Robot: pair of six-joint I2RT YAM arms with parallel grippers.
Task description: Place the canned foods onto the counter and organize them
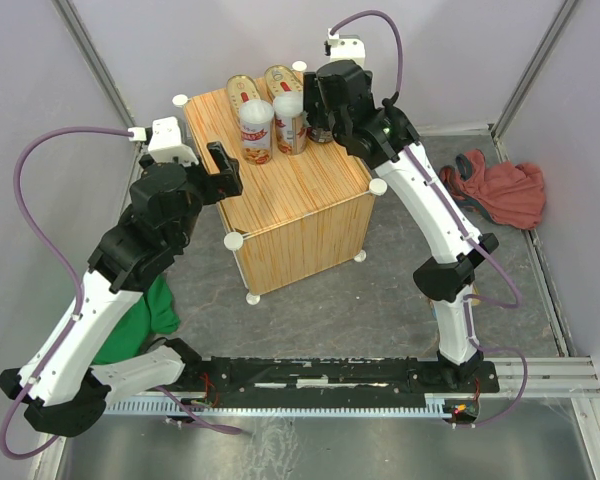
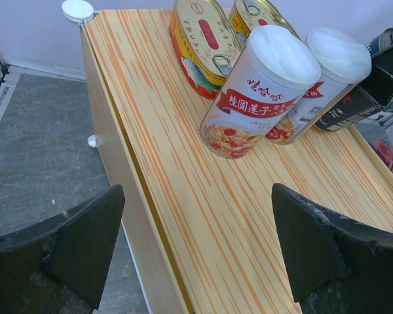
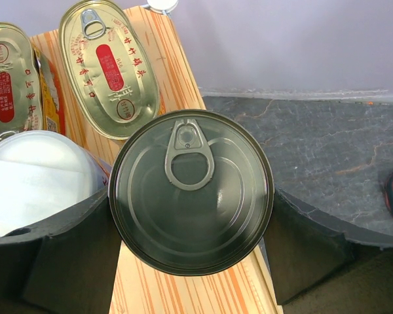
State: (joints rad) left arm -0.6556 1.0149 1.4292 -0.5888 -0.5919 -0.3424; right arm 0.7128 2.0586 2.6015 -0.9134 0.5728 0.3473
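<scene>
The counter is a wood-grain box in the middle of the top view. Two oval gold cans lie flat at its back. Two tall white-lidded cans stand in front of them. My right gripper is shut on a dark round can at the counter's back right edge, beside a white lid. I cannot tell whether that can rests on the wood. My left gripper hangs open over the counter's left edge, empty, short of the nearest tall can.
A red cloth lies on the grey floor at the right. A green cloth lies under the left arm. White knobs stick out at the counter's corners. Purple walls close the back and sides.
</scene>
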